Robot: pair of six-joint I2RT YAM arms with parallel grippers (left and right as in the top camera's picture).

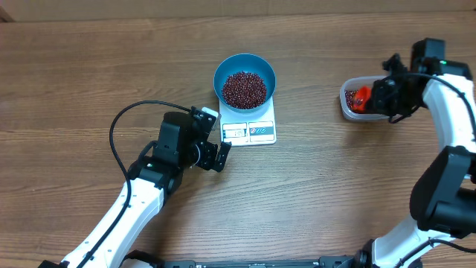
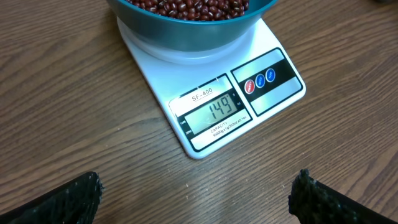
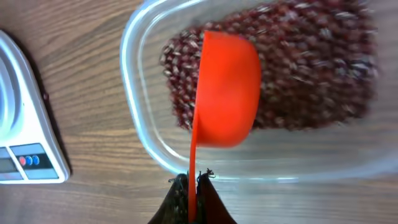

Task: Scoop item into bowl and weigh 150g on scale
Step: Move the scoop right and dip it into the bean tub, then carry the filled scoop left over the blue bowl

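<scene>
The blue bowl [image 1: 218, 74] stands on the white scale [image 1: 262, 132], filled with red-brown beans [image 1: 245, 88]. In the left wrist view the bowl's wall [image 2: 186, 30] sits over the scale [image 2: 273, 93], whose display reads 149. My left gripper [image 1: 216, 137] [image 2: 196, 190] hovers just in front of the scale, open and empty above bare table. My right gripper [image 1: 378, 97] [image 3: 193, 185] is shut on the thin handle of an orange scoop [image 3: 227, 87] [image 1: 361, 97]. The scoop is tipped on its side over the beans [image 3: 311, 68] in a clear tub [image 3: 134, 118].
The clear tub [image 1: 345, 106] sits at the right of the wooden table, well apart from the scale. A black cable [image 1: 119, 123] loops beside the left arm. The scale's corner [image 3: 25, 149] shows at the left edge of the right wrist view.
</scene>
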